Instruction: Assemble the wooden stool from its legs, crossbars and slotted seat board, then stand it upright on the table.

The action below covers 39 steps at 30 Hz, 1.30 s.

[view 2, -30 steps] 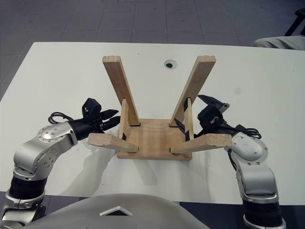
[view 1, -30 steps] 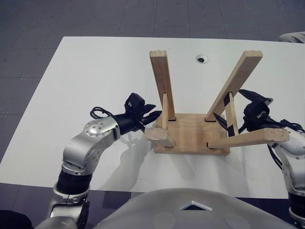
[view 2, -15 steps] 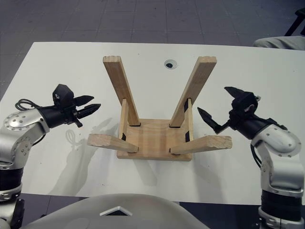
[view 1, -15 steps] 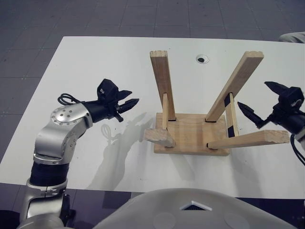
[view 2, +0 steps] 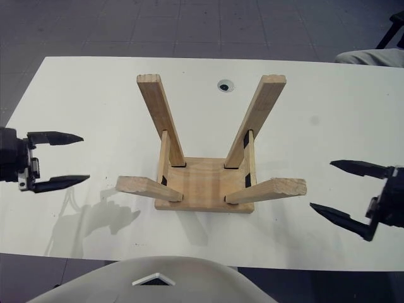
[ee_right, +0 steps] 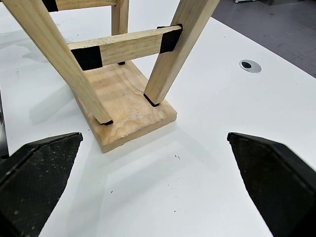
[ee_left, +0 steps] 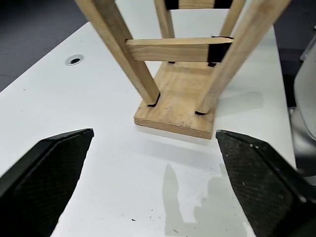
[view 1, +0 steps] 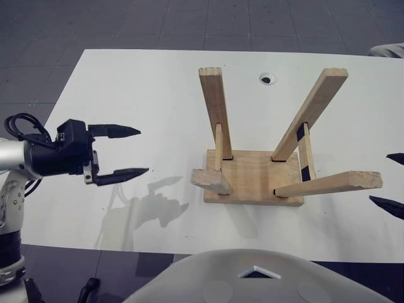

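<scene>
"Stool location and attitude?" asks the auditor.

"Mid-bench, inverted. The seat board lies flat on the white bench, and the four legs splay upward. In my judgement it sits that way because the flat board gives a steady base while the legs go into the slots."

"Taking it from the left, the grippers?"

"The left gripper hovers over the bench, well apart from the stool. Its jaws are spread wide with nothing between them, tips aimed at the stool. The right gripper stands off the opposite side, likewise gaping, empty and aimed inward. Judged: the pair is posed to take the stool from both sides for turning over."

"What do the wrist cameras add to the head pair?"

"Joint detail. The left wrist view shows a crossbar with a black-marked end bridging the two near legs, and both leg ends entered in the board's slots. The right wrist view shows the matching crossbar on its side, black at both ends, with the legs seated the same way. The head views give the layout instead: all four legs at once, each gripper's standoff, and the cable hole in the bench beyond the stool."

"Finding?"

"Assembly looks complete. Standing it upright is not yet done."
</scene>
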{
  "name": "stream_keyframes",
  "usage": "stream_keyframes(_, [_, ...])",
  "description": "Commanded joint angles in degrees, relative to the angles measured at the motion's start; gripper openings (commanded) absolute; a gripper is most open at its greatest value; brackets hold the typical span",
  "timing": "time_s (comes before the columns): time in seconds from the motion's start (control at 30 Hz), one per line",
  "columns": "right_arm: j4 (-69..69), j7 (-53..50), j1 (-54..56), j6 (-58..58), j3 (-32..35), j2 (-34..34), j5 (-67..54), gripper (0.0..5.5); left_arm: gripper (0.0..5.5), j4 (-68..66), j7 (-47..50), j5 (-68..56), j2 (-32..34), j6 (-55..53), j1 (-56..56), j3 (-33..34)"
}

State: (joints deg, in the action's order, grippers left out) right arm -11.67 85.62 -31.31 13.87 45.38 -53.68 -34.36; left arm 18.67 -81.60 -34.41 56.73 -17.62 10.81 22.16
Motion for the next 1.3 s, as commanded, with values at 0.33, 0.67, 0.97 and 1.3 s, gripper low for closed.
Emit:
stream_keyframes(0.33, [-19.49, -2.28, -1.47, 2.42, 1.63, 0.77, -5.32, 5.50, 5.09, 18.93, 7.73, -17.71, -1.35, -7.55, 0.15, 3.01])
stream_keyframes(0.67, [-26.45, -9.57, 3.69, 5.31, -7.73, -1.05, -5.05, 5.50, 5.09, 23.02, 17.33, -18.68, -3.13, -10.91, -7.19, -7.70])
stream_keyframes(0.97, [-27.82, -13.13, 8.74, 8.85, -13.81, -3.45, -6.14, 5.50, 5.09, 20.76, 19.74, -16.73, -4.62, -11.88, -12.20, -14.08])
stream_keyframes(1.3, [-29.15, -14.34, 11.93, 12.33, -18.08, -4.78, -7.62, 3.58, 4.30, 18.74, 21.96, -17.93, -7.22, -14.33, -15.03, -16.66])
